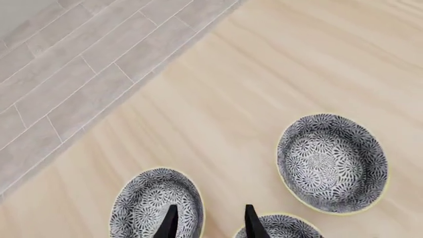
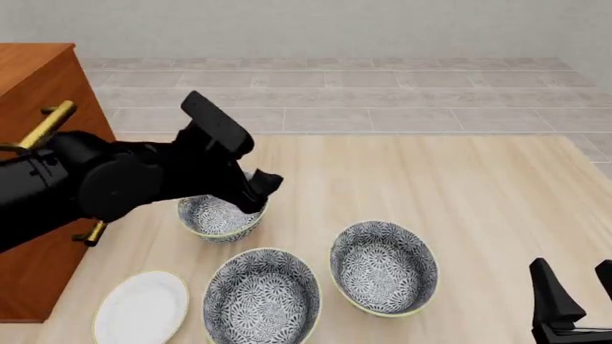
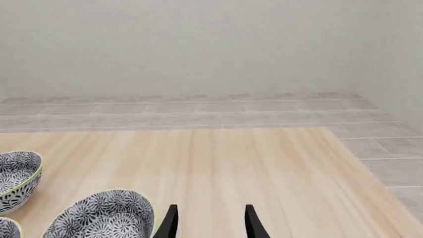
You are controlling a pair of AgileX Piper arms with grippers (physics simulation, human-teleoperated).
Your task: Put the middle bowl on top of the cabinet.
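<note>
Nearest, far right of the cabinet (image 2: 39, 79): right end effector (image 2: 578, 290), spread wide, gripping nothing. Next, the middle bowl (image 2: 383, 266), upright on the counter (image 2: 497, 186), well right of the cabinet. Farther, closer to the cabinet: left end effector (image 1: 210, 223), spread wide, empty.

The front view looks down across the table (image 2: 497, 186); both wrist views, closer, share its patterned bowls (image 1: 332, 162).
</note>
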